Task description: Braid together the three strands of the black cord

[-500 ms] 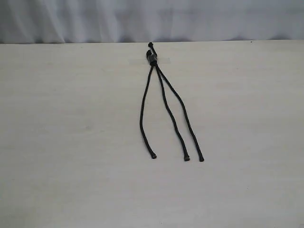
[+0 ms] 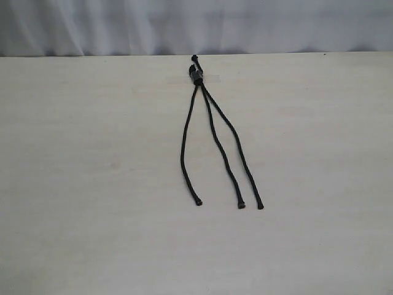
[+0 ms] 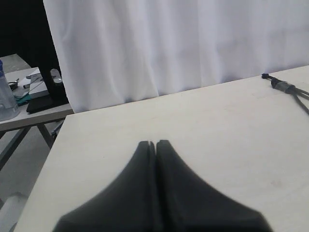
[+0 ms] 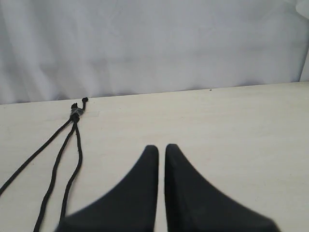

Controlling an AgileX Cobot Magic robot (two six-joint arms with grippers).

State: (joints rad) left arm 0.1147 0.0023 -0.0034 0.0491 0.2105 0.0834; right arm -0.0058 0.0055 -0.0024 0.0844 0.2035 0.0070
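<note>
The black cord (image 2: pixel 196 75) lies on the pale table with its knotted, bound end at the far edge. Its three strands fan out toward the near side and lie flat, uncrossed: the left strand (image 2: pixel 183 147), the middle strand (image 2: pixel 219 150) and the right strand (image 2: pixel 237 142). Neither gripper shows in the exterior view. My left gripper (image 3: pixel 155 143) is shut and empty, well off from the knot (image 3: pixel 282 85). My right gripper (image 4: pixel 161 147) is shut with only a thin slit between its fingers, holding nothing, well off from the strands (image 4: pixel 53 162).
The pale wooden table (image 2: pixel 92 184) ends at a white curtain (image 2: pixel 184 24) at the back. In the left wrist view a cluttered side table (image 3: pixel 29 104) stands beyond the table's edge.
</note>
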